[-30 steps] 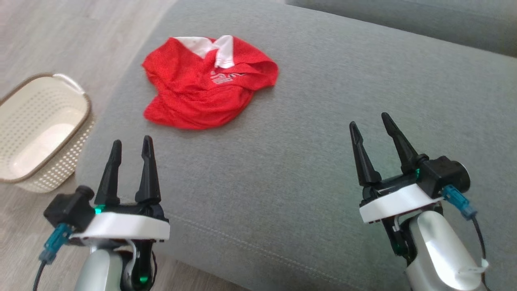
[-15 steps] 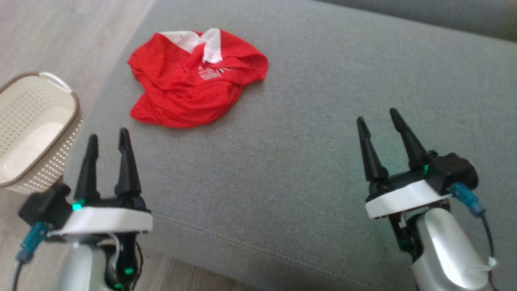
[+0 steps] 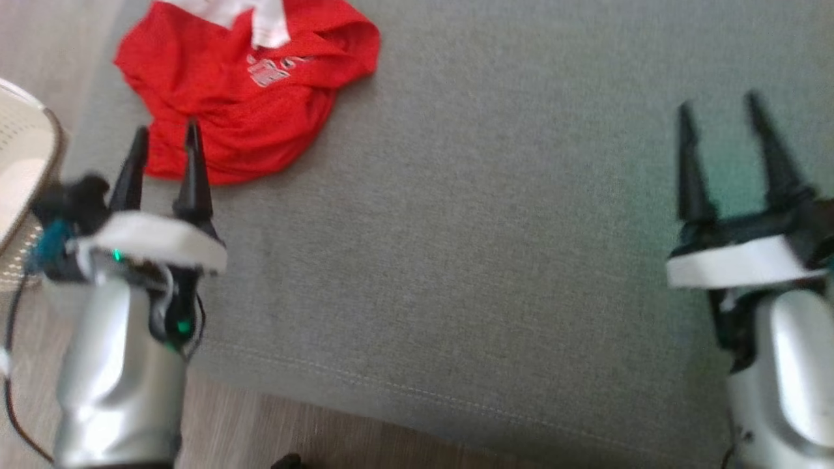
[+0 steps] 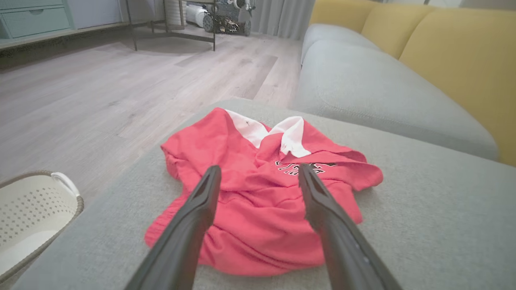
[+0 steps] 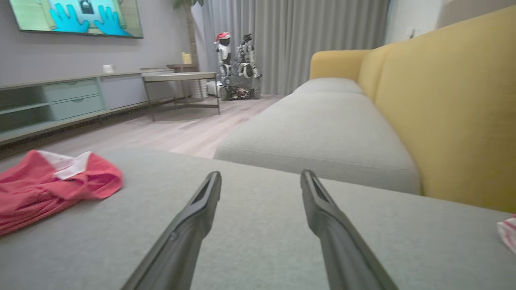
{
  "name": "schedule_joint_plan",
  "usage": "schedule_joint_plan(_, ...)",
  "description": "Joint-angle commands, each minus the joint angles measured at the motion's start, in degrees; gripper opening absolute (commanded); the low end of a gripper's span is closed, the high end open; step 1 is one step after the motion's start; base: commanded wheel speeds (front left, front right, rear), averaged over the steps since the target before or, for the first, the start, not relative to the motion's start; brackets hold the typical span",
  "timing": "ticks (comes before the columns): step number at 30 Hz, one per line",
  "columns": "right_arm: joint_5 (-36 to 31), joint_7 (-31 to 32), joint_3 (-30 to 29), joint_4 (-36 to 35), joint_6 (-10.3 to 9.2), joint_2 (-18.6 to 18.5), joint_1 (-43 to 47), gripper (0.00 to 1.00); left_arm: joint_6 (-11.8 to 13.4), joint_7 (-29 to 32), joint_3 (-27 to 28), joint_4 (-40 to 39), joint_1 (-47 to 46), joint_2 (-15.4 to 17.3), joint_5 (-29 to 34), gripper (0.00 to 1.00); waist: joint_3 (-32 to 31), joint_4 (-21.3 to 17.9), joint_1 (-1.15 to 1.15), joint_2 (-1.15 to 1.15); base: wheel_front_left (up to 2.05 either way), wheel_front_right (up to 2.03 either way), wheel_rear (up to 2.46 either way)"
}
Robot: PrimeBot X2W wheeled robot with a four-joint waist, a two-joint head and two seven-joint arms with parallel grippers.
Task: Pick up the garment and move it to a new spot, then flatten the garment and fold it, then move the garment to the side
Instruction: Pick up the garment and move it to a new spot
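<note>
left gripper (image 3: 165,128) jaws wide, near garment (image 3: 247,98) | right gripper (image 3: 718,103) jaws wide, empty | risk: pinch grabs single loose layer, garment slips

The red polo shirt (image 3: 228,111) loses its white collar past the head view's top edge, and its chest print is too blurred to read. Left of the shirt, the perforated basket (image 3: 26,150) is cut off.

Room: light wood-plank floor (image 4: 100,80), grey sofa seats (image 5: 322,121) with yellow backrests (image 5: 443,100), grey curtains (image 5: 302,40) at far end, low cabinet (image 5: 72,102) w/ teal drawers, metal-leg table (image 5: 181,76), screen (image 5: 76,16) on grey wall (image 5: 60,56).
</note>
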Motion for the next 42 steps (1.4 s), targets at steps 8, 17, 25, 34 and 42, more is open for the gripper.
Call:
schedule_joint_plan(8, -2.3, 3.6, -1.7, -9.3, 0.37, 1.4, -2.7, 1.00, -0.8, 1.9, -0.7, 9.7, -13.5, 5.6, -0.4, 1.00, 5.3, -2.4, -0.01, 0.00, 0.00, 0.00, 0.00)
schedule_joint_plan(17, -2.6, 4.3, -0.4, -10.8, 0.37, 1.9, -2.3, 1.00, -1.1, 3.4, -6.4, 18.1, -20.8, 7.0, -0.9, 1.00, 6.5, -3.8, -0.01, 0.00, 0.00, 0.00, 0.00)
schedule_joint_plan(25, -2.1, 4.0, 0.6, -10.4, 0.37, 2.2, -2.5, 1.00, -1.1, 7.1, -12.8, 24.4, -24.0, 7.0, -7.8, 0.00, 6.4, -5.1, -0.01, 0.00, 0.00, 0.00, 0.00)
schedule_joint_plan(34, -0.5, 1.7, 1.1, -7.6, 0.37, 2.4, -2.4, 1.00, -1.1, 0.1, -16.1, 23.2, -24.4, 12.4, -13.2, 0.00, 3.3, -6.5, -0.01, 0.00, 0.00, 0.00, 0.00)
schedule_joint_plan(42, 2.8, -1.1, 1.6, -3.9, 0.37, 2.4, -1.7, 1.00, -0.3, -2.1, -11.6, 10.5, -22.5, 14.2, -12.5, 0.00, -1.6, -8.0, -0.01, 0.00, 0.00, 0.00, 0.00)
